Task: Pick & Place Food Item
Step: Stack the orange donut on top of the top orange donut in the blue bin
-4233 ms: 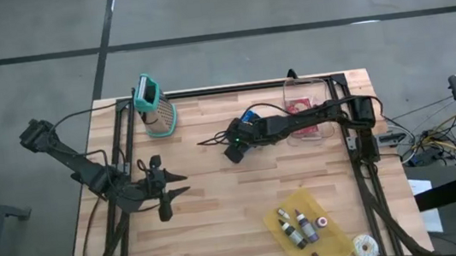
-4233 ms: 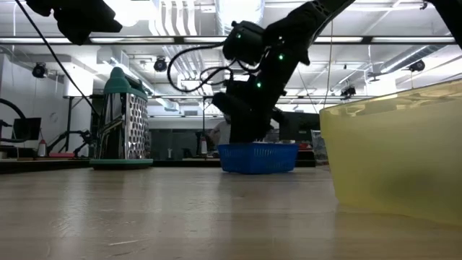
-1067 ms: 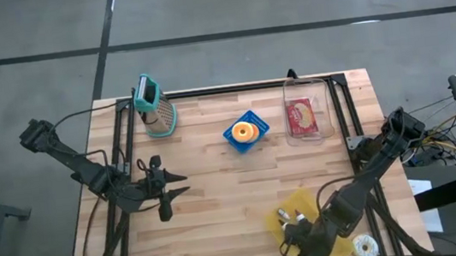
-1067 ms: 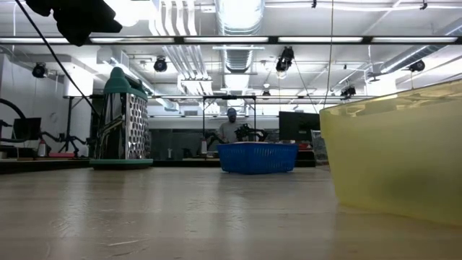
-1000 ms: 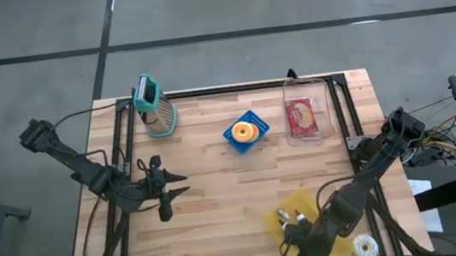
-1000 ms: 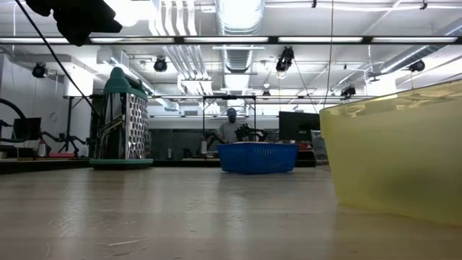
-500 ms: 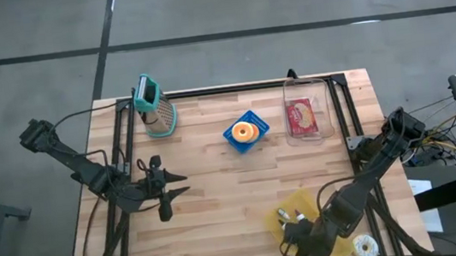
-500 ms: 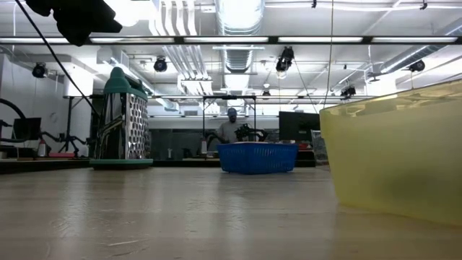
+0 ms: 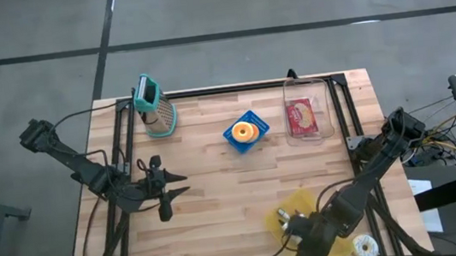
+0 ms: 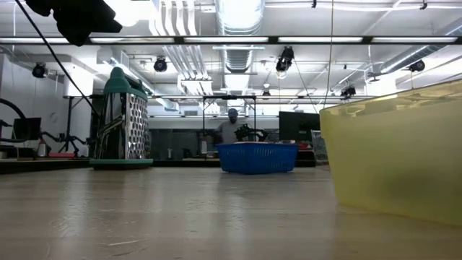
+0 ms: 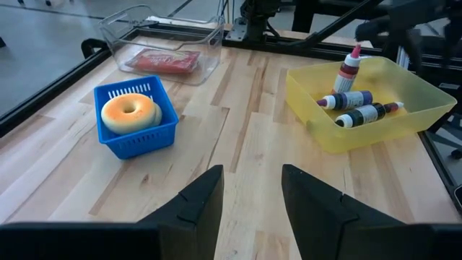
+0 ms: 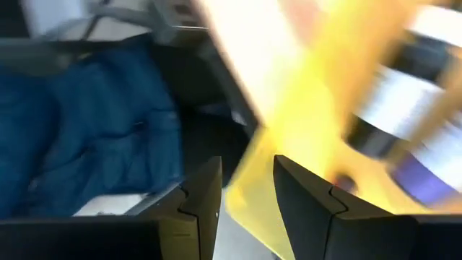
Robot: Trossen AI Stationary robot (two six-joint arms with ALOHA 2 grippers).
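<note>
Item: doughnut [image 9: 244, 131], ring-shaped, no long axis, in the blue basket [image 9: 257, 137] mid-surface.
Left gripper [image 9: 180, 194]: jaws spread, empty; doughnut lies ahead and slightly to one side, well apart.
Right gripper [image 9: 291, 236]: jaws spread, empty, at the near edge of the yellow tray [image 9: 337, 234] of bottles [image 11: 358, 106]; farther off.
Judgement: left arm nearer.
</note>
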